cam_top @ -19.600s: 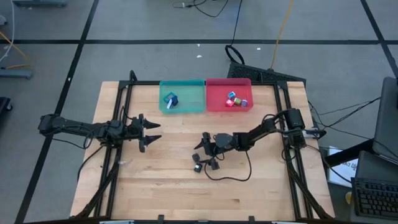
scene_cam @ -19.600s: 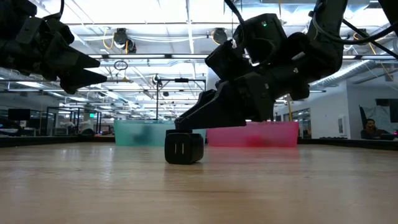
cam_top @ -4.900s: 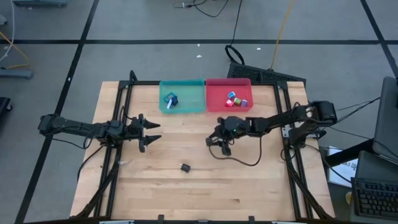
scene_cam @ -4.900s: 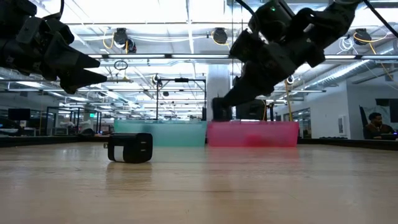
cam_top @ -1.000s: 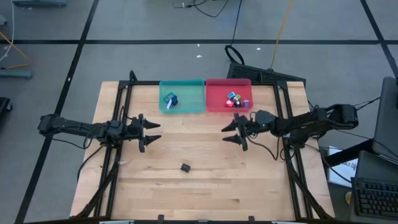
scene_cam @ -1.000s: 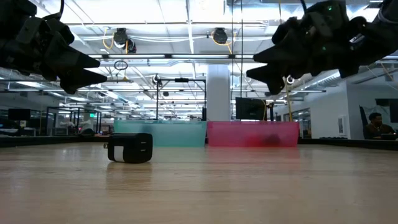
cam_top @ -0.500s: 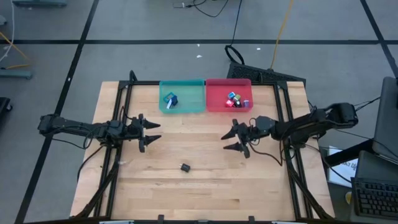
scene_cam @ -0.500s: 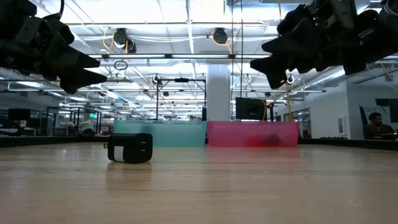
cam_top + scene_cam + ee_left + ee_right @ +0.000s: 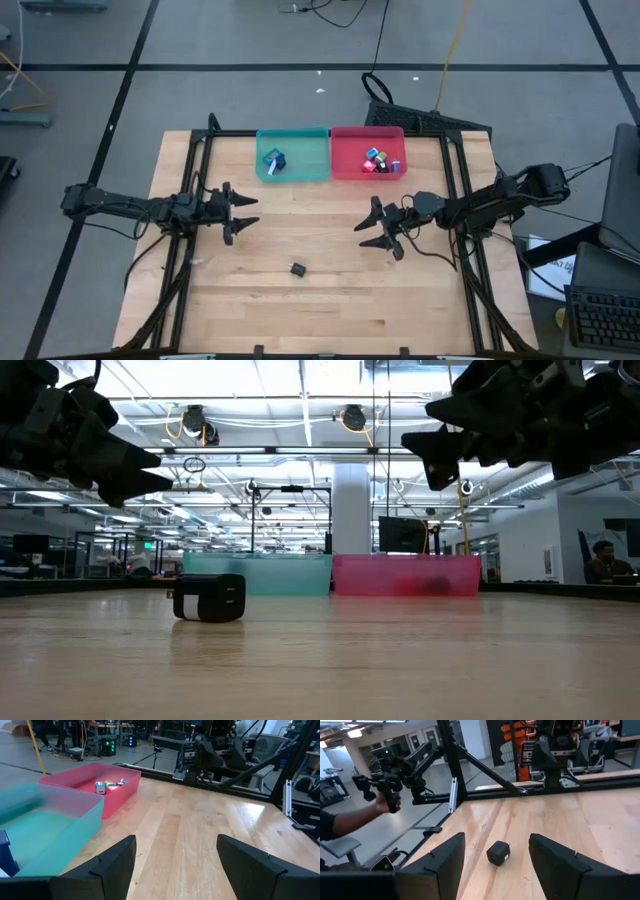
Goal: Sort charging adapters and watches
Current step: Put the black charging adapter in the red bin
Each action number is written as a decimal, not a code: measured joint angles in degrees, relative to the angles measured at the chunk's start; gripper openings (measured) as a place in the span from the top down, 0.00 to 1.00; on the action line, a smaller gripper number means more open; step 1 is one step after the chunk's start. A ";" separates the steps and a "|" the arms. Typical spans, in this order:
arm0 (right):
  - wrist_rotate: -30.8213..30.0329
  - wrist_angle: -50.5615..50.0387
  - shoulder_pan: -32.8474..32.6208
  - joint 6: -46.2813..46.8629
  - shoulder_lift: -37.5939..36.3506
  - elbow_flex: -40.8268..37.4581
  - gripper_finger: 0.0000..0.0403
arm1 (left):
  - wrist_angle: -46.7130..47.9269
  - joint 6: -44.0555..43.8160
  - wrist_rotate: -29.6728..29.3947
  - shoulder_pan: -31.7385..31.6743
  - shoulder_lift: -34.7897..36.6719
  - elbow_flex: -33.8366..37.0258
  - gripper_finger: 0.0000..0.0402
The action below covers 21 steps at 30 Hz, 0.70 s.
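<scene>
One small black cube-shaped charging adapter (image 9: 297, 269) is lying unsorted; the right gripper (image 9: 379, 228), fingers spread and empty, is hovering nearby, likely needing to descend next.

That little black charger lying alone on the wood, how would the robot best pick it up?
Probably from straight above, closing on two opposite flat sides of the black charger. It is a chunky cube lying alone on the bare table, so nothing crowds its sides. Its prongs stick out of one face, best left free. The right end effector, open, is the nearer one.
</scene>
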State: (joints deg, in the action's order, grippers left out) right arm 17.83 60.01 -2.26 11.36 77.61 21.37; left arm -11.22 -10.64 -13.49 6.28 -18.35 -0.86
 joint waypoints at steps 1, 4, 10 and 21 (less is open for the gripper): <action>-0.01 0.07 0.00 -0.39 -0.01 0.00 0.48 | -0.21 0.01 -0.02 0.02 0.00 0.00 0.31; -0.01 -0.03 0.00 -0.24 -0.01 0.00 0.49 | -5.22 -0.80 -0.03 0.02 -0.02 0.00 0.31; 0.00 -0.05 0.00 -0.11 -0.01 0.00 0.49 | -17.83 -9.75 1.25 0.21 0.00 -0.04 0.31; 0.02 -0.26 0.00 -1.18 -0.01 0.00 0.50 | -20.15 -11.77 2.68 1.53 -3.96 -0.02 0.31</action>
State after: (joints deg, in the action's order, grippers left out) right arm 17.85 59.76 -2.26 10.18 77.60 21.37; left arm -31.38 -22.42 -10.81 7.81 -22.32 -0.89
